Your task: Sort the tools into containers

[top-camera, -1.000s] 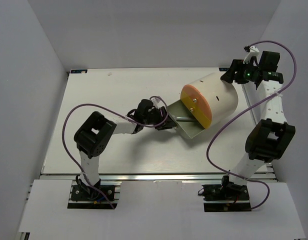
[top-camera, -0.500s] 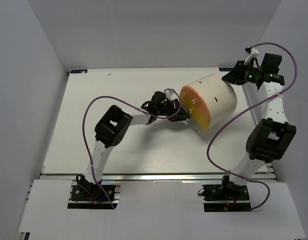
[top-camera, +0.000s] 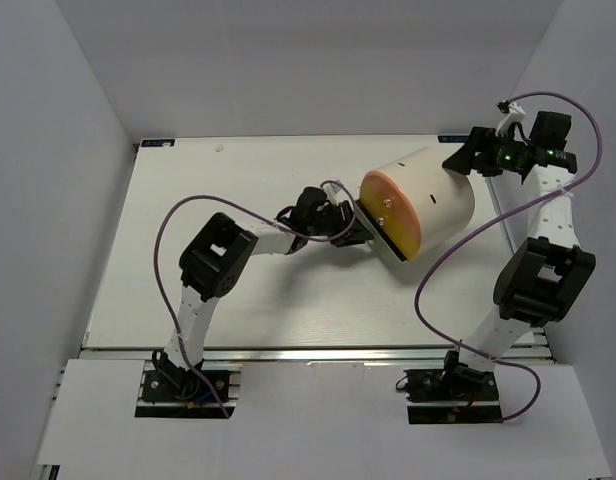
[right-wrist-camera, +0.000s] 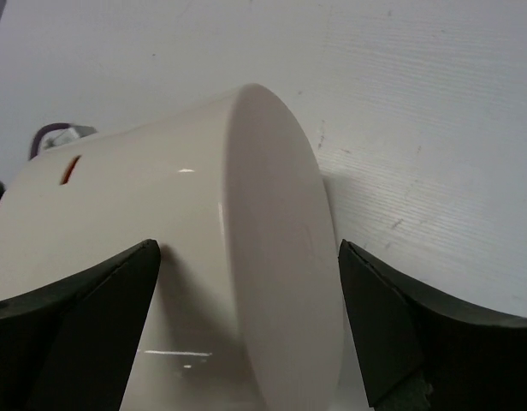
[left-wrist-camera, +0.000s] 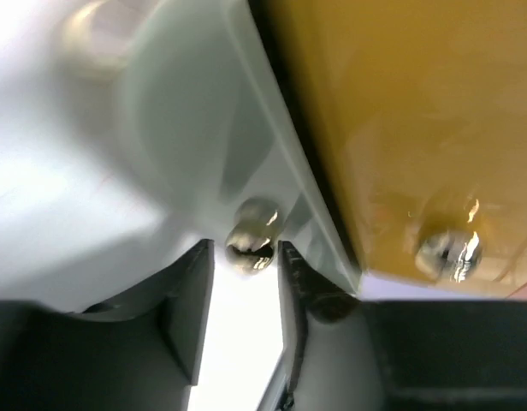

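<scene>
The container, a cream-white drum [top-camera: 433,195], lies on its side with its orange and yellow face [top-camera: 393,215] turned to the left. My left gripper [top-camera: 356,232] is at the lower edge of that face. In the left wrist view a small metal knob [left-wrist-camera: 253,240] on a grey drawer front [left-wrist-camera: 186,128] sits between the tips of my left gripper [left-wrist-camera: 246,253], which is partly open. My right gripper [top-camera: 460,158] hangs at the drum's rear end. It is open wide [right-wrist-camera: 248,248] astride the drum's back rim [right-wrist-camera: 281,223]. No tools are in view.
A second metal knob [left-wrist-camera: 447,253] sits on the yellow face [left-wrist-camera: 400,128]. White walls close in the table [top-camera: 238,300] on the left, back and right. Purple cables loop beside both arms.
A grey drawer stood pulled out of the drum's face one second ago; it is now pushed nearly flush. My left gripper moved right with it. The right arm shifted slightly.
</scene>
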Action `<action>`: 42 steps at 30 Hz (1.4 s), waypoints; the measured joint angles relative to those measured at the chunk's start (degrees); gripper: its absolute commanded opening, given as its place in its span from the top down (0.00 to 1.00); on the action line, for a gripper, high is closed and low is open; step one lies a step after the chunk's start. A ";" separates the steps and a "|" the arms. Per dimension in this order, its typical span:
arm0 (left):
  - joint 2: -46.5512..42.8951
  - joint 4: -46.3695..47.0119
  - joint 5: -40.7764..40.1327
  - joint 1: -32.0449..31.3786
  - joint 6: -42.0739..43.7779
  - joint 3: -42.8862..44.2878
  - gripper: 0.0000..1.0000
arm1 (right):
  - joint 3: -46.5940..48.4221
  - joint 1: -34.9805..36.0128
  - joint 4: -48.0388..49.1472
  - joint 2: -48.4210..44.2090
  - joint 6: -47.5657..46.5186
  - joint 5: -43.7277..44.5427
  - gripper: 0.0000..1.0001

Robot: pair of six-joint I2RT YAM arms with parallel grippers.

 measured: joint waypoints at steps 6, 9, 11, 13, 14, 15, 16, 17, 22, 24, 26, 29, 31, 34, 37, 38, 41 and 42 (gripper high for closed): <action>-13.00 -5.18 -6.23 3.63 2.45 -12.81 0.24 | 5.51 -3.65 -3.98 0.11 -2.80 6.36 0.11; -20.31 -8.48 -9.18 6.03 4.72 -16.87 0.21 | 8.98 -4.24 -3.87 -0.17 -5.35 9.77 0.11; -25.46 -9.90 -10.56 7.54 6.36 -19.06 0.20 | 9.70 -4.17 -3.61 -1.20 -7.15 10.95 0.11; -28.74 -10.14 -11.21 8.11 7.63 -19.93 0.26 | 9.70 -4.15 -3.63 -2.82 -8.68 11.43 0.11; -29.59 -9.94 -11.15 8.11 8.09 -19.93 0.30 | 9.70 -4.09 -3.61 -3.54 -9.18 11.45 0.11; -29.88 -9.46 -10.78 7.98 8.44 -19.85 0.48 | 9.62 -4.00 -3.56 -4.31 -9.70 11.50 0.11; -29.35 -9.09 -10.10 7.80 8.41 -19.56 0.59 | 9.16 -3.91 -3.13 -5.11 -10.14 11.54 0.11; -28.41 -8.44 -9.53 7.58 8.57 -19.19 0.67 | 8.52 -3.87 -3.19 -5.79 -10.27 11.56 0.11; -14.99 -9.07 -6.95 4.50 8.35 -11.56 0.76 | 3.30 -3.82 -3.13 -6.82 -10.43 10.86 0.11; -9.81 -9.97 -5.95 3.04 8.15 -8.09 0.73 | 1.33 -3.82 -3.61 -6.69 -10.21 10.10 0.11; -5.88 -10.71 -5.22 2.01 7.72 -5.11 0.71 | 0.24 -3.82 -3.82 -6.58 -10.05 9.53 0.11; -2.56 -11.45 -4.07 0.68 6.97 -2.08 0.68 | -0.76 -3.80 -3.76 -6.58 -10.01 8.52 0.11; -1.40 -11.43 -3.50 0.24 6.62 -0.09 0.67 | -1.38 -3.78 -3.58 -6.58 -10.01 8.11 0.11; 0.04 -11.45 -2.86 0.02 6.23 3.23 0.64 | -2.45 -3.43 -3.45 -6.58 -10.01 7.87 0.11; 2.16 -11.15 -2.45 0.00 5.51 6.67 0.56 | -3.54 -3.04 -3.37 -6.58 -9.84 7.32 0.11; 3.02 -11.04 -2.43 0.00 5.20 7.74 0.54 | -3.58 -2.99 -3.28 -6.58 -9.81 7.06 0.11; 5.25 -11.63 -2.16 -0.20 4.61 10.56 0.54 | -3.85 -2.80 -2.56 -6.60 -9.81 6.67 0.11; 6.03 -11.69 -1.95 -0.31 4.35 11.39 0.54 | -3.87 -2.78 -2.38 -6.60 -9.86 6.67 0.11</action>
